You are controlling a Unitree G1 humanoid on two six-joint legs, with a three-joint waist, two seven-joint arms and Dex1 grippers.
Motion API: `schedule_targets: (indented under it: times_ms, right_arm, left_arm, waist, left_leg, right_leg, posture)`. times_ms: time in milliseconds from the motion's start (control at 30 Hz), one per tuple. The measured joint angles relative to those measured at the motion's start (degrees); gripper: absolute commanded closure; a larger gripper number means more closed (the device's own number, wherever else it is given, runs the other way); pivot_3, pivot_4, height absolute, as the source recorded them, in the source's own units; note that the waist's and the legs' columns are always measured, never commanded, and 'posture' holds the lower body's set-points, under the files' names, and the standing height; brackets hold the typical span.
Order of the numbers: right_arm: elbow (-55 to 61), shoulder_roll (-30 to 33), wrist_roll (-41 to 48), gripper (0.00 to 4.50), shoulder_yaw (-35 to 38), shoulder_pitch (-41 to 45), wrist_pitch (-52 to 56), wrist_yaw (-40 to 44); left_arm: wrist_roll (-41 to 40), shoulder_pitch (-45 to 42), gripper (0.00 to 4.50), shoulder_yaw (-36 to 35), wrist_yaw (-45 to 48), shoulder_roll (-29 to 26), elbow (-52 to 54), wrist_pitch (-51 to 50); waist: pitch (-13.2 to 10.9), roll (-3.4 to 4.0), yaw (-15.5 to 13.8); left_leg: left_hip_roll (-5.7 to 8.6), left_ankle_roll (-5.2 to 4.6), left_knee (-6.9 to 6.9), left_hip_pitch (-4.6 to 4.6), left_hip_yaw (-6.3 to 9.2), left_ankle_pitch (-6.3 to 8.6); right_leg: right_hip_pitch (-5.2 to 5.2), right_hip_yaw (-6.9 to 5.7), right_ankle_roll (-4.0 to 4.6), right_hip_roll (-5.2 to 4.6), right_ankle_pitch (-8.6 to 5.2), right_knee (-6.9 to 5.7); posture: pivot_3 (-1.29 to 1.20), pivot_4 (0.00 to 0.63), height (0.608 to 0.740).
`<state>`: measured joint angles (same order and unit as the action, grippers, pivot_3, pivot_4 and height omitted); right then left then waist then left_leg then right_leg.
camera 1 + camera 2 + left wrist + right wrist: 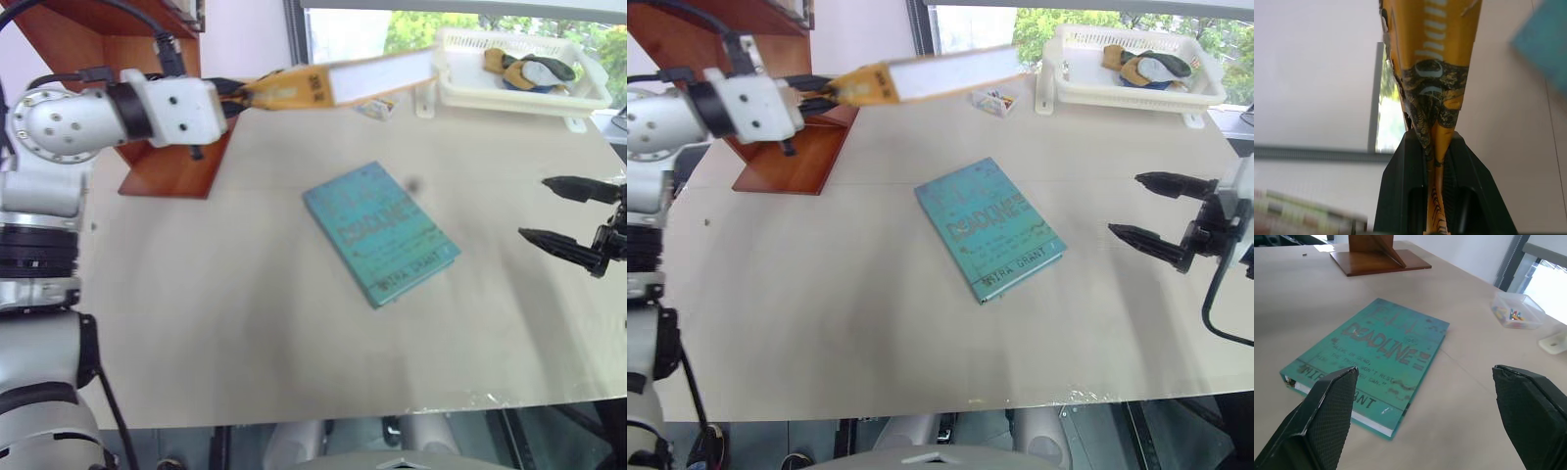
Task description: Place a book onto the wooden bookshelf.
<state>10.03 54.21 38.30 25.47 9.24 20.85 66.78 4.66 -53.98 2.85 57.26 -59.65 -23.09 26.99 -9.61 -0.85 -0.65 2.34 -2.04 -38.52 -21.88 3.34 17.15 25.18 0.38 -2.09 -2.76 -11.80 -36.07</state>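
Clamped tight on the spine end of the book (338,80), the left jaws (238,95) hold it in the air, level, with its pale page edges facing up toward the head camera. From the left wrist, the black fingers (1400,191) pinch the orange-yellow cover from both sides. Just behind and below those jaws stands the wooden bookshelf (167,162), its flat base resting on the surface (245,323); the held book reaches away from it toward the white basket (514,69) at the far edge, its free end close to the basket's near corner. A small clear box (1515,311) of coloured bits sits on the surface under that free end.

The right jaws (573,217) stand wide apart with nothing between them, hovering over the surface. Ahead of them lies a teal book (1371,357), flat and face up, well apart from the fingertips (1332,401). The basket holds some soft yellow and dark items.
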Motion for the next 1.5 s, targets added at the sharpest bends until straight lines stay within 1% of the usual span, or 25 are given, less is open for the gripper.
schedule_targets:
  times_ms: [167,333,467,567,633,800,967,1133,1300,1400,1500]
  right_arm:
    - [-0.37,-0.12,-0.17,0.00,-0.57,0.30,-1.09,0.47]
    - [-1.25,-0.45,-0.46,0.00,-0.92,0.29,-1.55,0.90]
    - [-1.38,-0.75,-0.29,0.00,-0.91,0.30,-1.74,1.20]
    - [-1.38,-0.96,0.93,0.00,-0.66,0.41,-1.58,1.47]
    - [-1.45,-0.97,2.60,0.00,-0.07,1.08,-0.91,1.68]
    - [-1.16,-1.08,10.37,0.00,3.40,3.81,2.89,1.64]
    - [0.20,-1.11,16.66,0.00,5.31,4.67,6.60,1.65]
    - [1.86,-0.84,24.97,0.00,8.37,5.31,11.61,1.91]
    - [2.63,0.05,30.06,0.00,9.54,5.06,16.20,2.73]
    - [3.00,0.10,30.48,0.00,9.54,4.82,17.27,2.31]
    - [3.08,0.10,29.54,0.00,9.53,4.81,17.26,1.51]
  left_arm:
    - [4.24,-5.92,4.42,-0.14,-0.51,-7.29,-12.30,6.44]
    - [9.56,-11.48,4.42,0.47,-4.55,-11.44,-25.15,12.26]
    - [14.94,-13.74,4.42,3.34,-8.10,-13.02,-33.12,15.61]
    - [18.62,-14.19,4.42,5.59,-10.56,-13.20,-37.98,16.75]
    - [19.11,-15.62,4.42,6.16,-11.70,-13.09,-40.10,17.20]
    - [22.27,-17.09,4.42,7.62,-18.20,-12.76,-45.89,16.88]
    - [25.57,-18.62,4.42,10.18,-22.33,-12.25,-47.95,16.30]
    - [26.96,-19.95,4.42,11.35,-24.04,-11.49,-49.70,14.85]
    - [28.55,-21.39,4.42,12.63,-24.61,-10.70,-50.37,13.02]
    - [29.19,-22.01,3.09,13.42,-24.65,-10.60,-50.68,12.41]
    - [30.65,-22.11,1.58,14.19,-24.90,-10.67,-51.93,10.76]
  waist:
    - [-0.01,-0.03,-0.05]
    - [-0.02,-0.03,-0.03]
    - [-0.01,-0.03,-0.05]
    - [-0.03,-0.06,-0.04]
    - [-0.07,-0.16,-0.04]
    - [-0.07,-0.16,0.06]
    - [-0.07,-0.16,0.32]
    - [-0.06,-0.17,1.16]
    - [-0.04,-0.19,1.60]
    - [-0.04,-0.19,1.60]
    - [-0.03,-0.21,1.54]
  left_leg:
    - [0.04,-0.13,-0.22,-0.03,-0.03,0.07]
    - [0.06,-0.25,-0.60,-0.04,-0.07,0.14]
    - [0.11,-0.44,-0.76,0.05,-0.10,0.25]
    - [0.12,-0.46,-0.83,0.08,-0.09,0.26]
    - [0.12,-0.46,-0.88,0.07,-0.05,0.26]
    - [0.15,-0.45,-0.88,0.12,-0.09,0.25]
    - [0.15,-0.48,-0.88,0.14,-0.16,0.27]
    - [0.14,-0.52,-0.88,0.17,-0.17,0.29]
    - [0.13,-0.53,-0.88,0.23,-0.30,0.30]
    - [0.12,-0.54,-0.88,0.23,-0.37,0.30]
    - [0.13,-0.54,-0.88,0.16,-0.41,0.30]
  right_leg:
    - [-0.04,-0.04,-0.08,0.19,0.04,-0.08]
    - [-0.10,-0.05,-0.15,0.19,0.07,-0.29]
    - [-0.16,-0.03,-0.18,0.17,0.07,-0.51]
    - [-0.16,-0.03,-0.18,0.16,0.07,-0.66]
    - [-0.16,-0.05,-0.18,0.16,0.07,-0.69]
    - [-0.17,0.00,-0.19,0.13,0.08,-0.72]
    - [-0.16,0.08,-0.20,0.10,0.09,-0.76]
    - [-0.16,0.10,-0.20,0.10,0.09,-0.84]
    - [-0.15,0.22,-0.21,0.10,0.10,-0.91]
    - [-0.10,0.30,-0.22,0.10,0.10,-0.95]
    - [-0.03,0.33,-0.22,0.11,0.10,-0.97]
  posture:
    - [0.00,0.150,0.740]
    - [0.00,0.150,0.740]
    - [0.00,0.150,0.740]
    - [0.00,0.150,0.740]
    - [0.00,0.150,0.740]
    - [0.00,0.150,0.740]
    - [0.00,0.150,0.740]
    - [0.00,0.150,0.740]
    - [0.00,0.150,0.740]
    - [0.00,0.150,0.740]
    - [0.00,0.150,0.740]
